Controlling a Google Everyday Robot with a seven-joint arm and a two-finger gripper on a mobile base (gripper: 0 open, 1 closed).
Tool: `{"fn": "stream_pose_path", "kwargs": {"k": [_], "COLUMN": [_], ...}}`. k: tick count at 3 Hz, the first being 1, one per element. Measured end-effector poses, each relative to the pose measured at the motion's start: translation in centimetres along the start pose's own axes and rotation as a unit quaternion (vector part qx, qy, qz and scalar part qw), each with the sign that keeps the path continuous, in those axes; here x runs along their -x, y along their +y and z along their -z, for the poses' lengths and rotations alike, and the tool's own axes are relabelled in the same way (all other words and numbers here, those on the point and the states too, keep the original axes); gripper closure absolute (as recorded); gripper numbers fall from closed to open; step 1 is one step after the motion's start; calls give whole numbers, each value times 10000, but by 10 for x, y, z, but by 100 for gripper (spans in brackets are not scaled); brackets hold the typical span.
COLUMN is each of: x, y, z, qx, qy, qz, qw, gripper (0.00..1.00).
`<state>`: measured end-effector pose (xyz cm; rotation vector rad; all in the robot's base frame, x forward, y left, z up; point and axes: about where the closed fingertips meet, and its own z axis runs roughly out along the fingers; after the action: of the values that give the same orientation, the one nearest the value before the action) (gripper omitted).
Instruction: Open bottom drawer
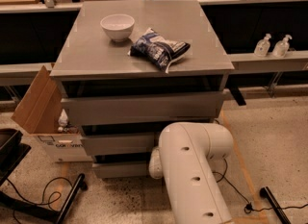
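The grey cabinet (144,40) has three handleless drawer fronts. The bottom drawer (120,169) is the lowest front, just above the floor, and only its left part shows. It looks nearly flush with the fronts above. My white arm (195,170) reaches down in front of the cabinet and covers the drawer's right part. My gripper is partly hidden behind the arm's end, low by the bottom drawer's right half.
A white bowl (117,26) and a blue chip bag (160,50) lie on the cabinet top. An open cardboard box (43,107) stands at the left. A black chair base (29,194) and cables lie on the floor. Two bottles (272,45) stand on the right ledge.
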<state>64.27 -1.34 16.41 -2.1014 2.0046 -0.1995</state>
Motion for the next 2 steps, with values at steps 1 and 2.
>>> {"fn": "stream_pose_path", "kwargs": {"k": [1, 2], "x": [0, 0], "y": [0, -1], "z": [1, 3], "qx": [0, 0], "qy": [0, 0], "qz": [0, 0], "qw": [10000, 10000], "gripper": [100, 100]}}
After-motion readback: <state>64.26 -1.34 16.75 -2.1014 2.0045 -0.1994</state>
